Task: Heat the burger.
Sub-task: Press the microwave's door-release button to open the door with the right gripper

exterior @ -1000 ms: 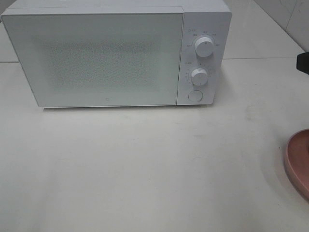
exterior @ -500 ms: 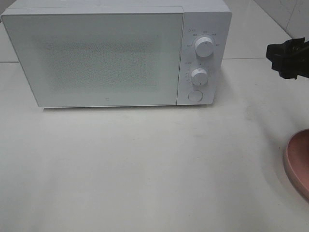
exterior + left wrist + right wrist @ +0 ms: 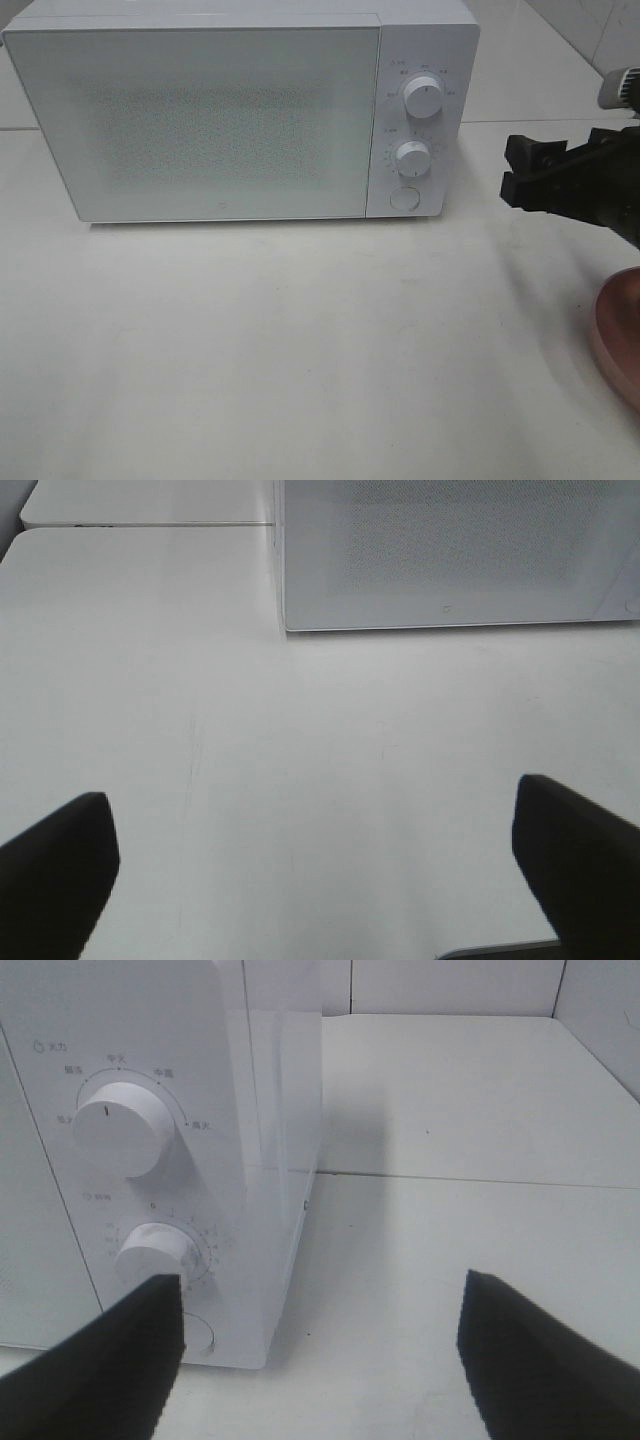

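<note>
Burger anywhere in sight? I can't find it.

No, none of the views shows it. Only the edge of a pink plate (image 3: 620, 340) pokes in at the near right of the table (image 3: 300, 350). My guess is the burger sits on that, out of view.

So which arm is closer?

Right one, easily. The right gripper (image 3: 515, 172) hangs just beyond that plate, jaws apart and holding nothing, pointing left at the microwave (image 3: 240, 110).

And the left gripper (image 3: 320, 880)?

Spread wide, empty, over bare table in front of the microwave's left end, well apart from the plate.

That door (image 3: 200, 125) is shut, though.

Yes, so I reckon opening it comes first. The round button (image 3: 404, 198) at the bottom of the control panel lies straight left of the right gripper's tips, near but not touching. The burger, if I'm right, lies the other way, nearer us and further right. It's round, so there's no long side to line up with.
</note>
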Action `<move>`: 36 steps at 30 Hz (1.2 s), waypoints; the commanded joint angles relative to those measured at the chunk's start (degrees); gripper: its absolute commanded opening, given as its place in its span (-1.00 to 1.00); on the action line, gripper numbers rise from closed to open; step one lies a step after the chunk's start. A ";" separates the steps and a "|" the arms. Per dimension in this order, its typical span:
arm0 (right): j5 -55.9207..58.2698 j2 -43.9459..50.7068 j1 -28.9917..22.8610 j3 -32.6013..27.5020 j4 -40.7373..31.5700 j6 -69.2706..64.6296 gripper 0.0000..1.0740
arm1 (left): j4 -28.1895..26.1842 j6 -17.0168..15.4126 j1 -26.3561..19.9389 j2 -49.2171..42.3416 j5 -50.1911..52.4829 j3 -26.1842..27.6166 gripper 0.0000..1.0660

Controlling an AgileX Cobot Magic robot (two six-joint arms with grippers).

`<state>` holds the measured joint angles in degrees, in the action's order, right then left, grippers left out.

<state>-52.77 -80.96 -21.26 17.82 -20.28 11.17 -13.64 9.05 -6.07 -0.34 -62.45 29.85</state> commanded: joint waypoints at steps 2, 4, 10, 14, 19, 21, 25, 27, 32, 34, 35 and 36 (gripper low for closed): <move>-6.88 -3.04 -5.39 -0.11 -7.62 5.16 0.40 | 0.06 0.11 -0.17 -1.32 0.86 -0.17 0.89; -10.66 -5.04 -9.11 -0.11 -10.60 5.67 0.40 | 0.06 0.11 -0.17 -1.32 0.86 -0.17 0.89; -14.44 -7.91 -13.29 -0.06 -12.95 5.67 0.40 | 0.06 0.11 -0.17 -1.32 0.86 -0.17 0.89; -17.65 -10.94 -19.08 0.00 -18.05 5.67 0.40 | 0.06 0.11 -0.17 -1.32 0.86 -0.17 0.89; -19.71 -13.64 -23.89 0.06 -21.08 5.67 0.40 | 0.06 0.11 -0.17 -1.32 0.86 -0.17 0.89; -19.94 -14.27 -25.61 0.06 -22.40 5.67 0.40 | 0.06 0.11 -0.17 -1.32 0.86 -0.17 0.89; -19.88 -14.32 -27.62 0.06 -24.47 5.67 0.40 | 0.06 0.11 -0.17 -1.32 0.86 -0.17 0.89; -19.77 -14.32 -27.62 0.06 -24.29 5.21 0.40 | 0.06 0.11 -0.17 -1.32 0.86 -0.17 0.89; -19.31 -14.32 -27.62 0.06 -24.41 -0.80 0.40 | 0.06 0.11 -0.17 -1.32 0.86 -0.17 0.89; -19.31 -14.32 -27.62 0.06 -24.41 -7.73 0.40 | 0.06 0.11 -0.17 -1.32 0.86 -0.17 0.89; -19.31 -14.32 -27.62 0.06 -24.41 -7.73 0.40 | 0.06 0.11 -0.17 -1.32 0.86 -0.17 0.89; -19.31 -14.32 -27.62 0.06 -24.41 -13.46 0.40 | 0.06 0.11 -0.17 -1.32 0.86 -0.17 0.89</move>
<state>-69.21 -95.51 -48.70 17.93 -44.52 5.73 -13.64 9.05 -6.07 -0.34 -62.45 29.85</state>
